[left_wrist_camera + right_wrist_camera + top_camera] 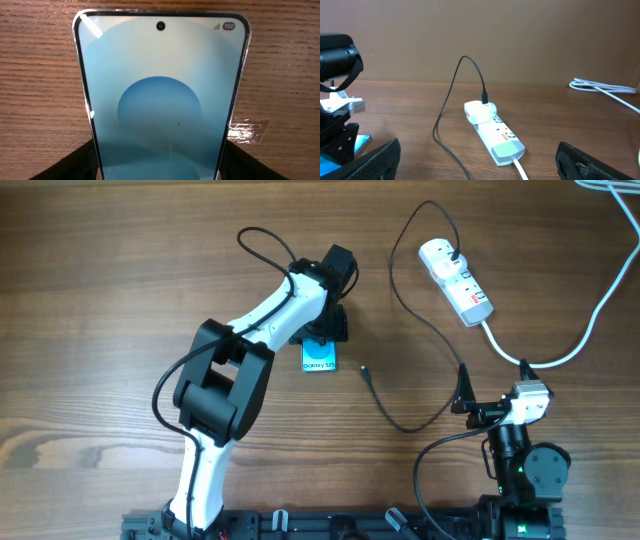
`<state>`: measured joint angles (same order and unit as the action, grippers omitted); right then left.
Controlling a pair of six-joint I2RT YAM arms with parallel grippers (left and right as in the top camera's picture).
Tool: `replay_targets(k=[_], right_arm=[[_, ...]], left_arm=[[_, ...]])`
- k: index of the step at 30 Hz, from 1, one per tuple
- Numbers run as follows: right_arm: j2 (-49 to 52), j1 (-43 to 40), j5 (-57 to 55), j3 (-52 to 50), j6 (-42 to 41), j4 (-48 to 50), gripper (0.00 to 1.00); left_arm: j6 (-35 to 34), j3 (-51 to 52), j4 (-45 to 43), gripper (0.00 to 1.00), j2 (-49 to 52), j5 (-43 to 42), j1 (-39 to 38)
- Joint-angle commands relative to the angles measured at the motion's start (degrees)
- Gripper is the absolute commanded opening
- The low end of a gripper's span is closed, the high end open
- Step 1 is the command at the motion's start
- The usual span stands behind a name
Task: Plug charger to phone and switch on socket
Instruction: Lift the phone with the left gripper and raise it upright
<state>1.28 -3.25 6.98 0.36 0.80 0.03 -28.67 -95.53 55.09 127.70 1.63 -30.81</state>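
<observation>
Mid-counter, our left pincer is closing on the flat cyan-screened smartphone reading "100"; our right pincer has its fingers spread wide apart.

Robot lab bench: white-black arm, second arm on wood-grain table; plain brown backdrop behind.

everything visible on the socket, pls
The socket is a short white oblong power strip, plastic by the look of it. It lies flat and diagonal on the wooden table, at the far right. Red-marked switches run along its top, but their on/off state is too small to read. A white adapter sits in its far end, and the charger cable is plugged into that adapter. A thick white lead exits the near end. Nothing else touches it.
</observation>
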Motion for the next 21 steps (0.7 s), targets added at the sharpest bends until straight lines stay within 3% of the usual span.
replay_targets(k=[1, 9, 21], right_arm=[[-0.3, 0.2, -0.8, 0.0, 0.7, 0.3, 1.00], [-0.3, 0.2, -0.8, 0.0, 0.7, 0.3, 1.00], [-0.3, 0.2, -0.8, 0.0, 0.7, 0.3, 1.00]], left_arm=[[-0.5, 2.5, 0.4, 0.68, 2.4, 0.8, -0.2], [-0.6, 1.6, 2.4, 0.65, 1.1, 0.8, 0.9], [-0.6, 1.2, 2.8, 0.66, -12.0, 0.8, 1.2]])
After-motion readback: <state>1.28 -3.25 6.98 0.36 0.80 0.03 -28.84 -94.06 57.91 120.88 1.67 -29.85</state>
